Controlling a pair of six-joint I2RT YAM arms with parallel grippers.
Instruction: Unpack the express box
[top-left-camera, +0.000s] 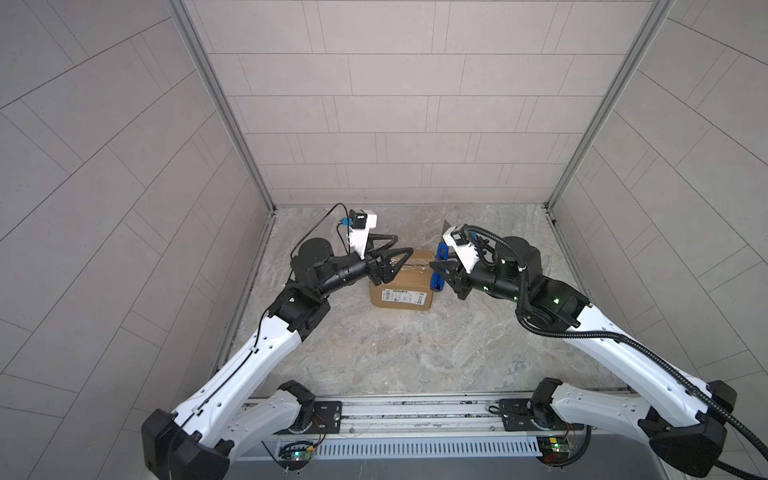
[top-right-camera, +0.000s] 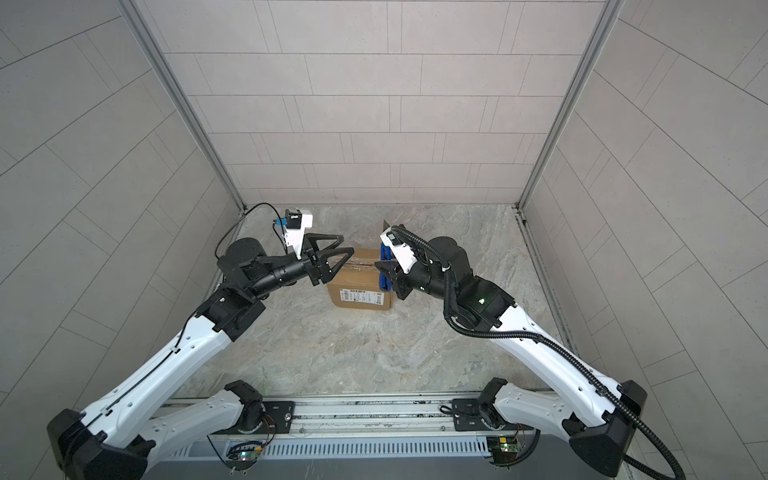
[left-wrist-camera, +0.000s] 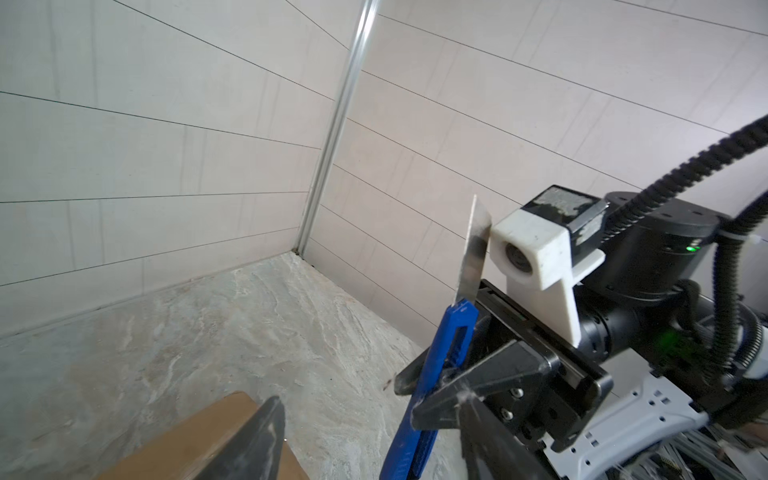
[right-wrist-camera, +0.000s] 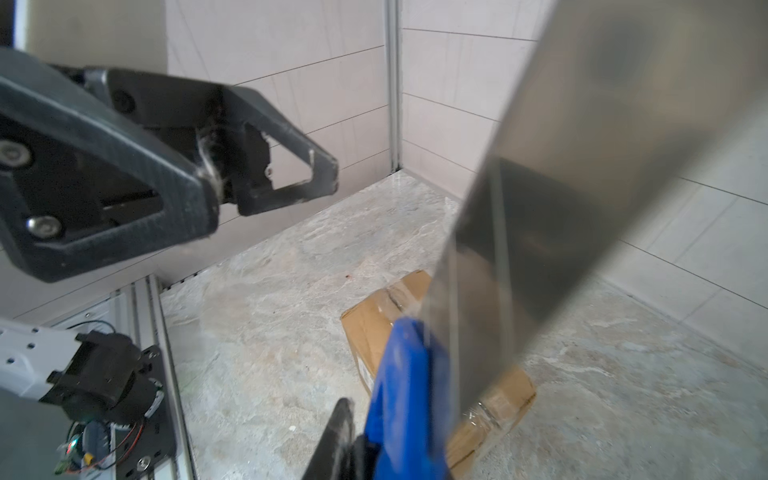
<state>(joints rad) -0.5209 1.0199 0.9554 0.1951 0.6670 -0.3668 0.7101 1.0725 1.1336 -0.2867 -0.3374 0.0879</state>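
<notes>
The express box (top-left-camera: 401, 286) sits flat on the marbled bench (top-left-camera: 395, 353), between the two tools. Its long axis runs from one arm's side to the other's in both top views. The taped seam (top-left-camera: 409, 266) follows that same axis along the top. A dark ragged line shows along the seam's middle, and the flaps lie down. The white shipping label (top-right-camera: 360, 296) is on the long side that faces the robot's base. The left tool (top-left-camera: 403, 244) hangs at the box's left end with its jaws standing wide and nothing between them. Its nearer finger (top-left-camera: 395, 259) reaches over the top of the box at that end; whether it touches the cardboard cannot be told. The right tool (top-left-camera: 436, 269) is at the box's right end, clamped on the handle of a blue utility knife (left-wrist-camera: 451, 345). The knife stands steeply, close beside that end face and crosswise to the box's long axis. Its steel blade (left-wrist-camera: 473, 253) is extended and points up and away from the box, toward the back wall. In the right wrist view the blade (right-wrist-camera: 540, 208) fills much of the picture. Behind it lies the box (right-wrist-camera: 374, 332), showing its clear tape and one end.
</notes>
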